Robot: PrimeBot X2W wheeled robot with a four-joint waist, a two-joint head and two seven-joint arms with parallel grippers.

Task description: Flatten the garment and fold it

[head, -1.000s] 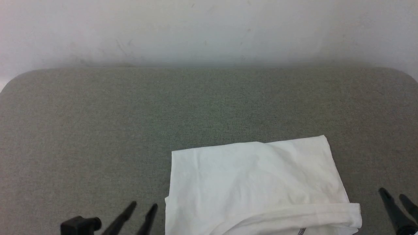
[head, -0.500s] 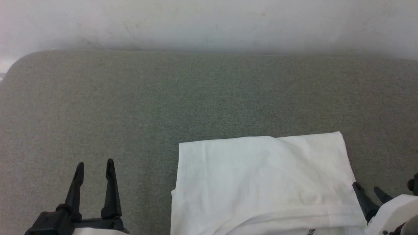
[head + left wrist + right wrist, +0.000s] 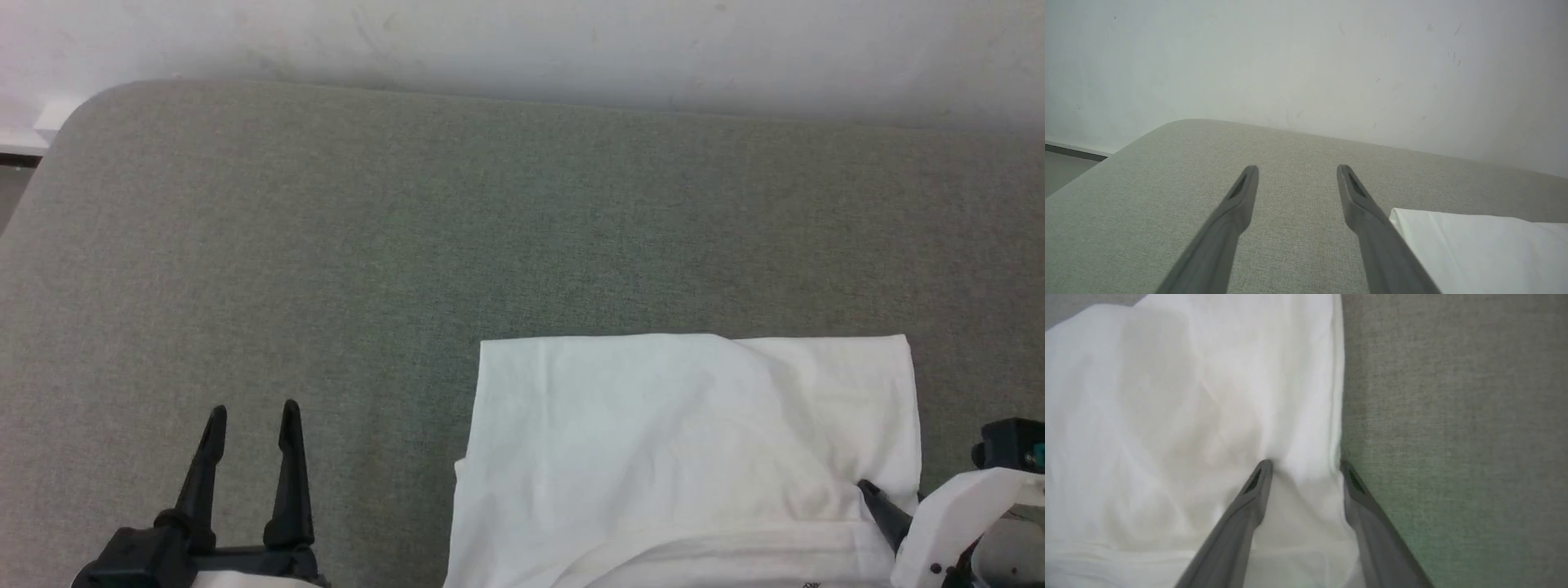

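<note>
My right fingers (image 3: 1240, 510) have come in from the bare table (image 3: 326, 245) beside the garment (image 3: 694, 441) and now straddle its right edge. One finger presses on the white cloth and the other sits at the hem where cloth meets grey fabric. They stand apart, not yet pinched, and the cloth puckers a little between the tips. In the head view one dark finger of that pair (image 3: 880, 506) shows on the garment's near right corner.

My left fingers (image 3: 287, 474) are spread wide and hold nothing. They hang over bare table to the left of the garment, near but apart from its left edge, and point toward the wall (image 3: 1306, 61).

The garment lies at the near right of the table as a flat, roughly squared rectangle, with a doubled band along its near side. I judge it already folded at least once. My right side looks set to take the edge for another fold, while my left has not reached the cloth.
</note>
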